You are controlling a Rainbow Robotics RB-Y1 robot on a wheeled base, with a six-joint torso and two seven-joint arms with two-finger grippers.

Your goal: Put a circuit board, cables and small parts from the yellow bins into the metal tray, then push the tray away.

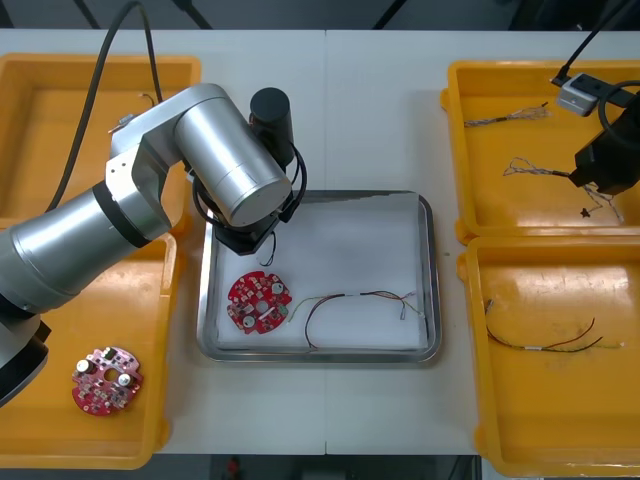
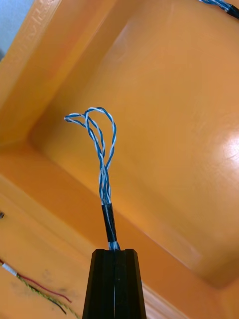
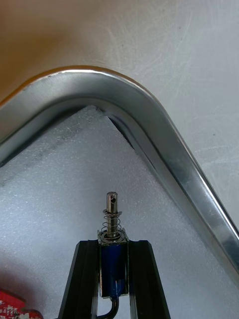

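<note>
**Presently: each gripper has one item between its jaws**

At the table's left side, the near left yellow bin [image 1: 150, 420] contains one round red circuit board [image 1: 106, 380]. The left arm reaches over the left part of the metal tray [image 1: 430, 290]. The left gripper [image 3: 113, 245] is positioned over the tray's white lining [image 3: 55, 189], near a rounded corner of the rim. Its jaws are opening around a small metal part [image 3: 113, 212]. The part's blue body sits between the fingers, and a pin with a spring projects past the fingertips. Whether the part touches the lining cannot be told.

Inside the tray, a second circuit board [image 1: 259, 302] lies in the near left area, close to the left gripper. A thin cable [image 1: 340, 300] runs from beside this board toward the tray's right wall.

On the right, the far right yellow bin [image 1: 460, 150] holds a loose twisted cable [image 1: 505, 117]. The right gripper [image 2: 115, 251] is inside this bin, at its right side. Its jaws are closed on a twisted blue and white cable [image 2: 102, 169]. The black-sleeved part is pinched at the fingertips, and one looped end extends straight beyond them over the bin floor. The near right yellow bin [image 1: 480, 400] holds a red and yellow cable [image 1: 545, 345].
</note>
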